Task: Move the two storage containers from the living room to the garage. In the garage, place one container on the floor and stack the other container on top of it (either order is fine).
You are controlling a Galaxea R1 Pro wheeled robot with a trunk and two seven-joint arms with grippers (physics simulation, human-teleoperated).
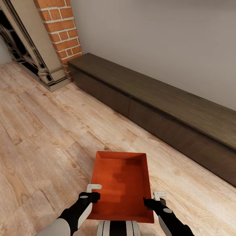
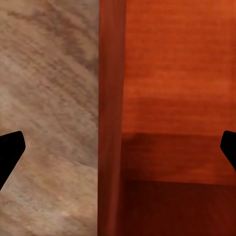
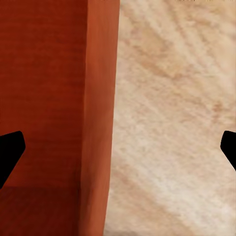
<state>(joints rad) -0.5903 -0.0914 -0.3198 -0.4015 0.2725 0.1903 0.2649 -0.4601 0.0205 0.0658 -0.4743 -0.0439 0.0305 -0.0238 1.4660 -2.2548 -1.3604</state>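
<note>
One orange-red storage container (image 1: pixel 120 183), open-topped and empty, sits straight in front of my trunk over the living room's light wood-plank floor (image 1: pixel 42 137). My left gripper (image 1: pixel 92 194) is at its left wall and my right gripper (image 1: pixel 154 199) at its right wall. In the left wrist view the left gripper (image 2: pixel 118 152) stands open, its black fingertips (image 2: pixel 11 147) wide apart, one on either side of the container's wall (image 2: pixel 110 118). The right gripper (image 3: pixel 118 152) is open the same way across the other wall (image 3: pixel 101 108). Whether the container rests on the floor I cannot tell.
A long, low dark-wood cabinet (image 1: pixel 157 105) runs along the grey wall from the upper middle to the right edge. A red brick fireplace wall (image 1: pixel 62 29) with a dark framed surround (image 1: pixel 29 55) stands at the upper left. Wood floor stretches ahead and to the left.
</note>
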